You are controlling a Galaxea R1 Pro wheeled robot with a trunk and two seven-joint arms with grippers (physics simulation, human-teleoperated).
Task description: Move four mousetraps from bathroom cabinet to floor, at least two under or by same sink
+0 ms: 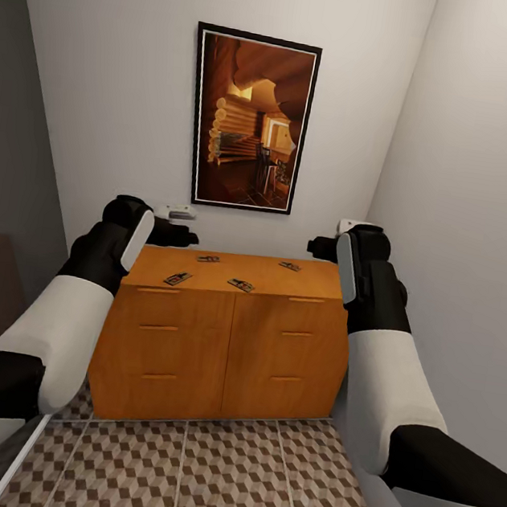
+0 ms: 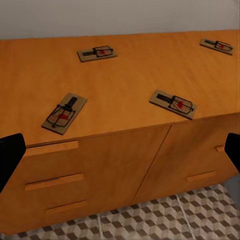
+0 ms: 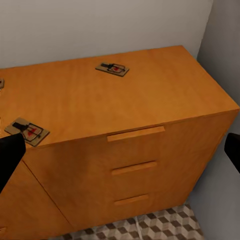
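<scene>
Several mousetraps lie flat on top of the orange-brown cabinet point(image 1: 223, 346). In the head view two sit near its front edge point(image 1: 177, 279) point(image 1: 241, 285) and two farther back point(image 1: 208, 259) point(image 1: 289, 266). My left gripper point(image 1: 173, 234) hovers open above the cabinet's left end, and its wrist view looks down on the mousetraps point(image 2: 64, 113) point(image 2: 173, 103) point(image 2: 97, 52). Over the right end my right gripper point(image 1: 322, 247) is open and empty, with two mousetraps point(image 3: 112, 68) point(image 3: 27, 131) below it. The bathroom sink is out of view.
The cabinet stands in a narrow alcove against the back wall, under a framed picture point(image 1: 249, 119). A side wall point(image 1: 473, 197) runs close along its right end. Cube-patterned bathroom floor point(image 1: 196, 472) stretches in front of the cabinet.
</scene>
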